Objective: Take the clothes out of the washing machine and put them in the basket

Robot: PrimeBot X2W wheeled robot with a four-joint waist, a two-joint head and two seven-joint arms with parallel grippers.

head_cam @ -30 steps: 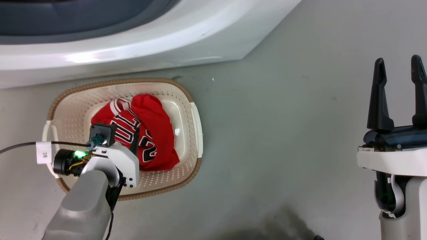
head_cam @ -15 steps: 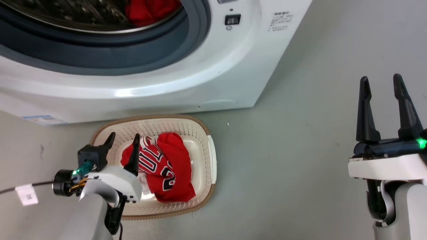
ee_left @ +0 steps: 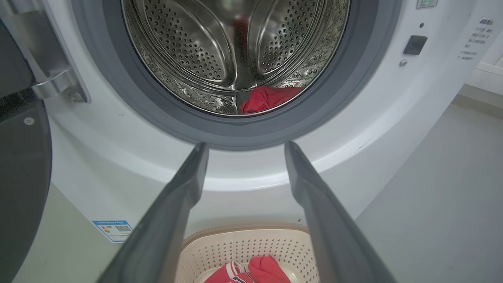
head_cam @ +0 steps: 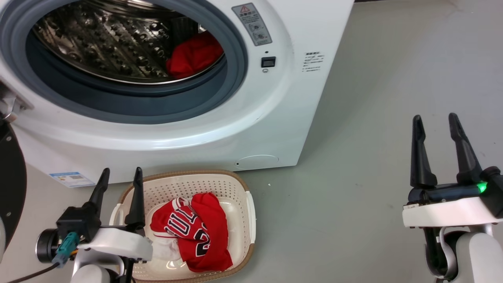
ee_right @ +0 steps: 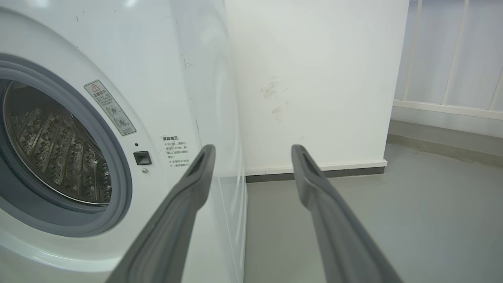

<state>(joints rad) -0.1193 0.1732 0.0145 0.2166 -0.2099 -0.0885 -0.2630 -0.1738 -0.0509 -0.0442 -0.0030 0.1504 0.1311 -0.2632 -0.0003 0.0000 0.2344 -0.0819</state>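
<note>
The white washing machine (head_cam: 255,118) fills the upper left of the head view, its door open. A red garment (head_cam: 193,55) lies low in the steel drum (head_cam: 106,43); the left wrist view shows that red garment (ee_left: 269,98) too. On the floor in front stands the cream basket (head_cam: 239,188), holding the red jersey (head_cam: 196,230) with black-and-white letters. My left gripper (head_cam: 121,173) is open and empty, above the basket's left end, its fingers pointing at the machine. Off to the right over bare floor, my right gripper (head_cam: 434,120) is open and empty as well.
The dark open door (head_cam: 11,188) of the machine stands at the left edge. A white wall (ee_right: 314,78) with a dark baseboard runs to the right of the machine. Grey floor (head_cam: 353,177) stretches between the basket and my right arm.
The head camera has tilted up, bringing the drum and the garment inside it into view. My left gripper has risen out of the basket, away from the jersey, and now points at the machine.
</note>
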